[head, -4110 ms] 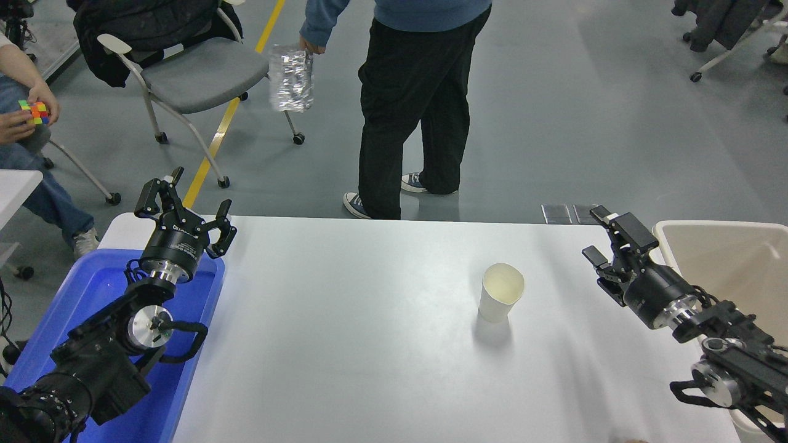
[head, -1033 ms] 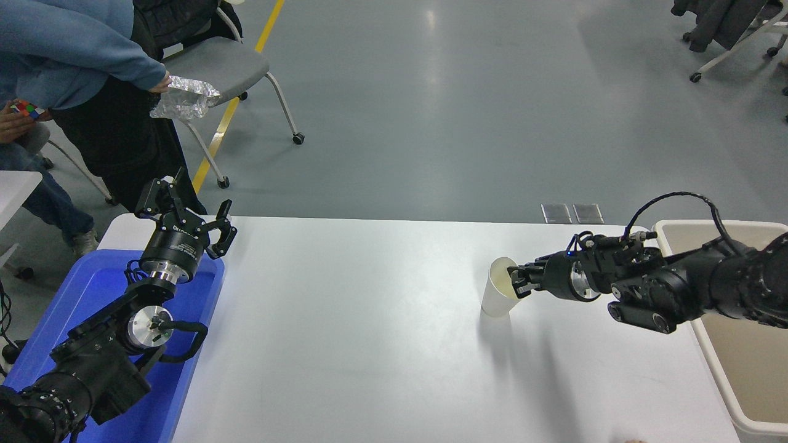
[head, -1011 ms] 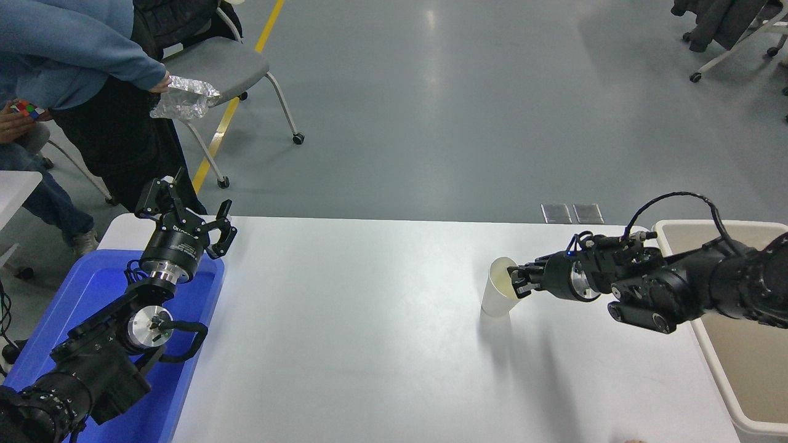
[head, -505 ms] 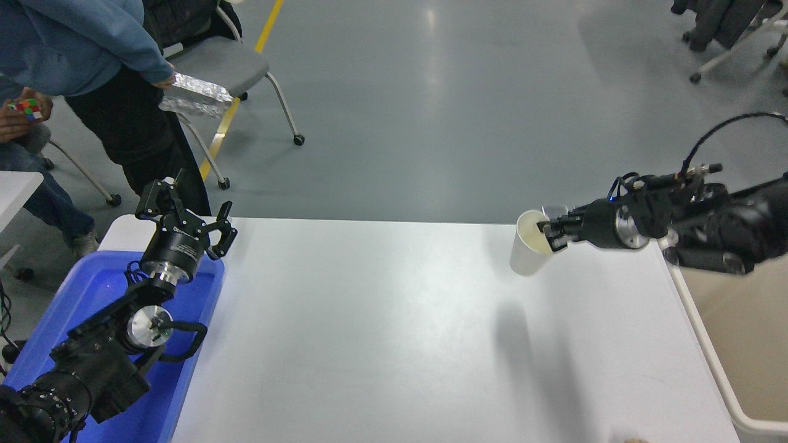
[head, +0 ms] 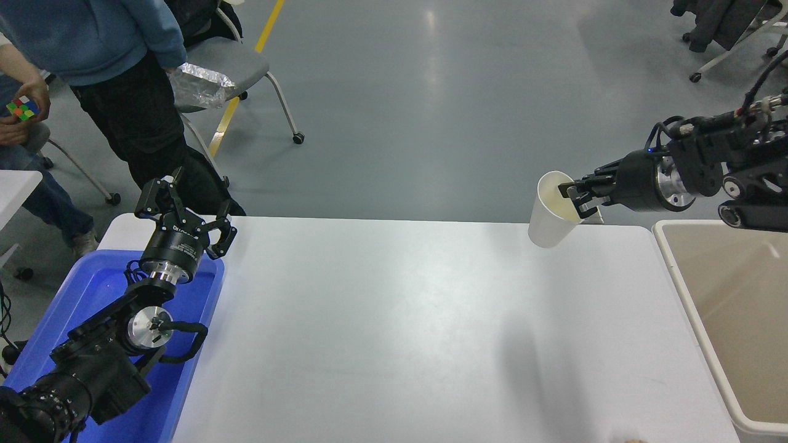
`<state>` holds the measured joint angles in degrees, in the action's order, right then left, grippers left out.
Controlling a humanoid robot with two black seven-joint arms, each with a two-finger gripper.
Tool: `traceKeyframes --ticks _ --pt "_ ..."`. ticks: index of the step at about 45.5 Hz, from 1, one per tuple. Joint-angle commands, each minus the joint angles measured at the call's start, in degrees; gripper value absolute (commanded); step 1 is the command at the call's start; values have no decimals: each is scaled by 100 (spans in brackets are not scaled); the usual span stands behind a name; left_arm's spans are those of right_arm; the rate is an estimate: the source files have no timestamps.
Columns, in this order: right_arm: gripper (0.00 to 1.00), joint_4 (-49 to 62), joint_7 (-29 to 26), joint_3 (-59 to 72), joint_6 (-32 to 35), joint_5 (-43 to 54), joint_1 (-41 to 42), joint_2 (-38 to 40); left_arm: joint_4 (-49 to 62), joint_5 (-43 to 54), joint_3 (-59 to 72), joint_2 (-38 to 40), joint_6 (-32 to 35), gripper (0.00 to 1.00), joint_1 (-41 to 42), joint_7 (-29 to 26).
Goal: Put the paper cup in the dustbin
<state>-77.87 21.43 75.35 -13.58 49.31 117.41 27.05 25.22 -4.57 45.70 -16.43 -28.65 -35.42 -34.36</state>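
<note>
The white paper cup (head: 549, 216) hangs in the air over the table's far right edge, pinched at its rim by my right gripper (head: 577, 198), which is shut on it with one finger inside the cup. The right arm comes in from the right edge, raised well above the table. The beige dustbin (head: 674, 274) stands at the right of the table, below and to the right of the cup. My left gripper (head: 184, 212) is open and parked at the lower left above the blue tray.
A blue tray (head: 92, 289) lies at the table's left under the left arm. A person in a blue top stands at the far left holding a crinkled foil bag (head: 200, 86). Another person's hand holds a colour cube (head: 21, 107). A grey chair (head: 234, 64) stands behind.
My right gripper has lifted the cup off the table and carried it up and to the right, towards the dustbin. The person with the foil bag has shifted at the far left.
</note>
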Motion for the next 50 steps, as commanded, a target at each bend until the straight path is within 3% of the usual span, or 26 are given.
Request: traceKeyframes --ticks 1,14,28,50 --pt "0 -9 2 314 -22 8 62 397 0 0 0 0 0 100 0 0" --pt "0 282 -77 481 40 -44 -412 1811 0 0 0 0 0 100 0 0" --pt "0 1054 54 279 -22 -185 -1554 3034 0 0 0 0 0 100 0 0" --pt "0 2830 108 -2076 -57 -581 -4340 3333 0 0 0 0 0 100 0 0"
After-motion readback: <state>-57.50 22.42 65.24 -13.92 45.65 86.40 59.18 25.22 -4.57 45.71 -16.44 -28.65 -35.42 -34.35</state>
